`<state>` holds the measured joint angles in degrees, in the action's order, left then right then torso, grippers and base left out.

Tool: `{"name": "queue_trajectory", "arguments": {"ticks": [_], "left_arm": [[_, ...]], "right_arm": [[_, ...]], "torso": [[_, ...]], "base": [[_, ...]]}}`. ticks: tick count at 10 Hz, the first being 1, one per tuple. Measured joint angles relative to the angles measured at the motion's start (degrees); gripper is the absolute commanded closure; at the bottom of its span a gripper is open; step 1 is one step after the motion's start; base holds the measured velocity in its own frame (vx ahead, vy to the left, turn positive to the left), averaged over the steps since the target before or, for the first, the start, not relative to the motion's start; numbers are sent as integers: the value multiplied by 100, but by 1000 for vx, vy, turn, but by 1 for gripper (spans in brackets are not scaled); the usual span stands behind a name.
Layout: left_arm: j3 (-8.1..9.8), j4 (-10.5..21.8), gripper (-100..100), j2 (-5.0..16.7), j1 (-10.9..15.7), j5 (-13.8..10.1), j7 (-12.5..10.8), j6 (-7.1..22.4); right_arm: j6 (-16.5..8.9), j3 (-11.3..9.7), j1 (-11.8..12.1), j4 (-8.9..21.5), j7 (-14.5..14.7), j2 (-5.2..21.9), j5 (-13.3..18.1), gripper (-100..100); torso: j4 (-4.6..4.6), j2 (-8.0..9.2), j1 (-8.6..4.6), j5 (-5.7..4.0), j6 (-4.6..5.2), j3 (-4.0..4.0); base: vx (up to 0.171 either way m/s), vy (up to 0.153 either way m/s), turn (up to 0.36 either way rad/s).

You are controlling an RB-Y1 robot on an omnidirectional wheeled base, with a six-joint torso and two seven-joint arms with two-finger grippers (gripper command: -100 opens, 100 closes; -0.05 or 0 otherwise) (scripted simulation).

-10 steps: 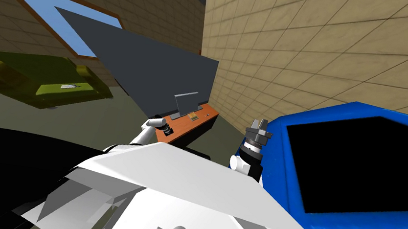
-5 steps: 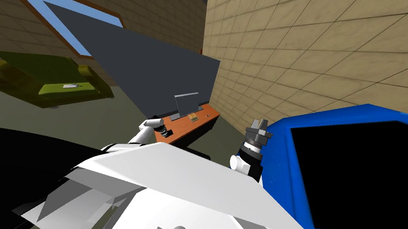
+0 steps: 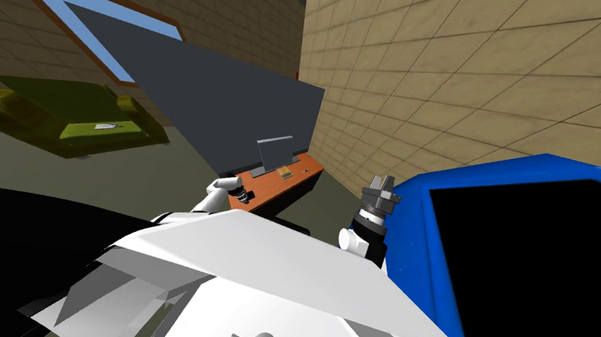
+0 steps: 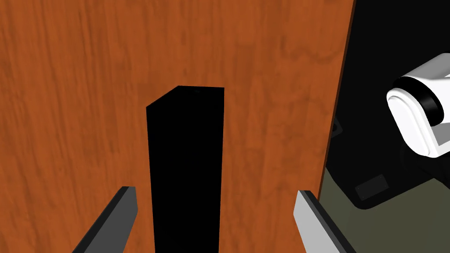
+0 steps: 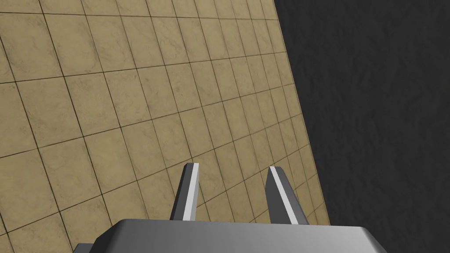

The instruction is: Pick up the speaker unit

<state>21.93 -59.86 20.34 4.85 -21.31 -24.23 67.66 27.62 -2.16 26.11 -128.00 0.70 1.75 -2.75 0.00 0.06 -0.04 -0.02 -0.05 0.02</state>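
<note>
Left gripper [image 4: 215,191] wide open astride black speaker [image 4: 184,153] on wooden desk [image 4: 66,110], untouched.

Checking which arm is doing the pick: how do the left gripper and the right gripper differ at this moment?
The left gripper hangs over the orange-brown desk, its fingers straddling the black speaker unit. The right gripper is raised beside the blue object with nothing between its fingers. The left gripper's fingers stand wide apart, while the right gripper's stand closer together. Both are open, and neither grips anything.
</note>
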Motion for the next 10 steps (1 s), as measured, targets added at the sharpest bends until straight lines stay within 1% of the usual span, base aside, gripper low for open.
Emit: {"name": "queue_trajectory", "arguments": {"ticks": [1, 2, 6, 7, 8, 10], "left_arm": [[-16, 80, -100, -46, -18, 18, 23, -112], [-19, 89, 100, -52, -21, 20, 28, -139], [-15, 85, 100, -50, -17, 17, 23, -132], [-16, 85, 0, -50, -17, 17, 23, -133], [-16, 85, 100, -50, -17, 17, 23, -133], [6, -71, 100, 15, -4, -3, -16, 50]], "right_arm": [[0, 0, 0, 0, 0, 0, 0, 0], [0, 0, 0, 0, 0, 0, 0, 0], [0, 0, 0, 0, 0, 0, 0, 0], [0, 0, 0, 0, 0, 0, 0, 0], [0, 0, 0, 0, 0, 0, 0, 0], [0, 0, 0, 0, 0, 0, 0, 0]], "torso": [[0, 1, 1, 0, 0, 1], [1, 2, 2, 0, 0, 1], [-4, -2, 9, 6, 2, -3], [-4, -3, 10, 6, 2, -3], [-4, -3, 10, 6, 2, -3], [-1, -2, 10, 2, 3, -2]], "base": [[0, 0, 0], [0, 0, 0], [0, 0, 0], [0, 0, 0], [10, 10, -5], [-5, 4, -15]]}}
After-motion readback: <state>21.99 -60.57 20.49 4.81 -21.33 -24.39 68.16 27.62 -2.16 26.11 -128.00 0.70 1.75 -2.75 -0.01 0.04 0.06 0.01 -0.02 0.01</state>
